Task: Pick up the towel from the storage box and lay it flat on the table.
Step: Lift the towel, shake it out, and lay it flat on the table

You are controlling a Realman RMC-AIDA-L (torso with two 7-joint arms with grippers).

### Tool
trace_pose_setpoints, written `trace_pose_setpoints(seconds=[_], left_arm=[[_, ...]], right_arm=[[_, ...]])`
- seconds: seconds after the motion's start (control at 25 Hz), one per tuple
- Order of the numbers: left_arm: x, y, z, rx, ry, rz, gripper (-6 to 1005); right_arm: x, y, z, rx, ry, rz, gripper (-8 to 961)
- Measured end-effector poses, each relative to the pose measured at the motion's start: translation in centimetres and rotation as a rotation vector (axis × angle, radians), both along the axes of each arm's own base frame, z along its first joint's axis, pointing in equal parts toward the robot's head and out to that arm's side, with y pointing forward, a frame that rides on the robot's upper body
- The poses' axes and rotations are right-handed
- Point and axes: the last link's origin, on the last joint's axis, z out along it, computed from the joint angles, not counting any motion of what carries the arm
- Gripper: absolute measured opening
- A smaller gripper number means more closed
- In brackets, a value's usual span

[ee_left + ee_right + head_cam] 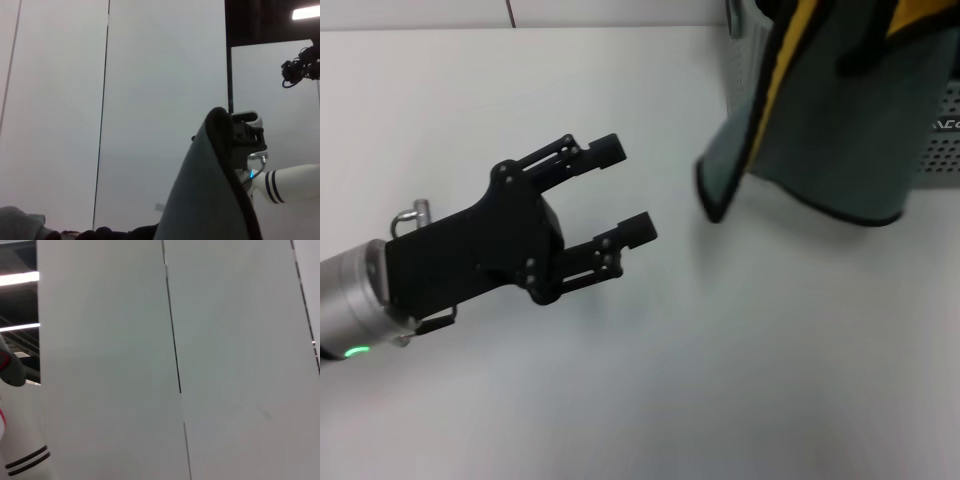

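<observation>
towel [840, 130] hangs limp before the storage box [945, 130], over the table's [740, 380] far right corner.
soft, light cloth; left gripper [625, 190], fingers apart, should pinch the black-stitched hanging corner.

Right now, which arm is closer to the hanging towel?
Right. The right gripper grips the towel by its top edge, dangling it above the table. The left gripper hovers open beside it, clear of its lower corner.

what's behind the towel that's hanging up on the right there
Behind the hanging towel stands the storage box; only its perforated side and part of a black label show. The towel covers the rest, and the box's inside cannot be seen. The open left gripper hovers over the table.
</observation>
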Motion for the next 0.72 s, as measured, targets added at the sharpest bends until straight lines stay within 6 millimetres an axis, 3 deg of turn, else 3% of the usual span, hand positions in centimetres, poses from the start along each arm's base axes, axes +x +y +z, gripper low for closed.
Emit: trace_pose_setpoints(seconds=[0.72], left_arm=[[0.1,0.1,-0.9,0.037,-0.027,0.01,743]], right_arm=[[-1.0,2.0,-0.4,0.066,0.041,-0.083,27]])
